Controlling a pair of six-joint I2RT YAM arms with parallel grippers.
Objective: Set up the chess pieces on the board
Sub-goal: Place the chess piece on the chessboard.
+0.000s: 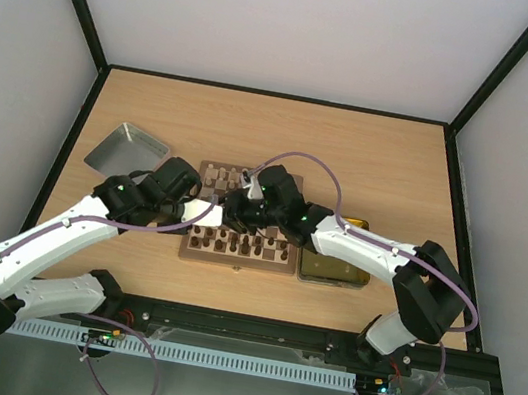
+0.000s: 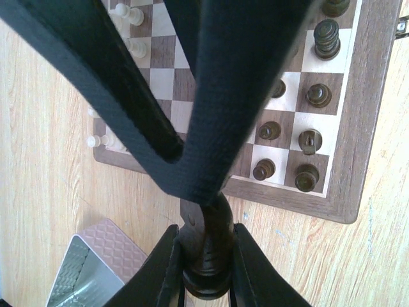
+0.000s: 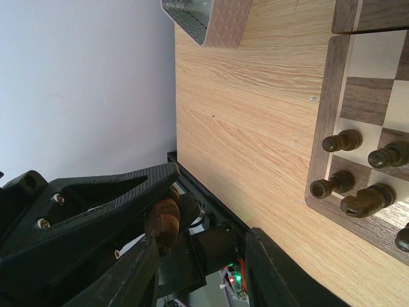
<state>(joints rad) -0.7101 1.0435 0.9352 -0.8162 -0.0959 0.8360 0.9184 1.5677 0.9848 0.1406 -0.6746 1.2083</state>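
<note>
**Top external view.** The board [image 1: 238,261] lies mid-table [image 1: 275,129], with rows of chess pieces [image 1: 236,244] on its near and far ranks. Both arms converge over its centre and hide the middle squares. The left gripper [image 1: 216,215] and right gripper [image 1: 242,206] sit close together; finger state cannot be read from this view. A silver tin lid [image 1: 127,150] lies left of the board, and a yellow-lined tin [image 1: 331,268] lies just beside its right edge, partly under the right arm.

**Left wrist view.** The left gripper [image 2: 206,272] is closed narrowly on a dark brown piece [image 2: 206,246], one finger on each side of it, above bare table just off the board's rim [image 2: 358,153]. A black finger of the right gripper [image 2: 230,96] crosses the frame and blocks most of the board. Dark pieces [image 2: 307,176] stand on the corner squares, pale pieces [image 2: 131,16] are at upper left, and the tin lid [image 2: 96,262] is at lower left.

**Right wrist view.** The right gripper [image 3: 215,203] has its fingers [image 3: 96,208] partly open. The dark brown piece [image 3: 163,224] sits against one finger, clear of the other. Board corner [image 3: 319,128] with dark pieces [image 3: 342,141] at right; tin lid [image 3: 214,22] at top.
</note>
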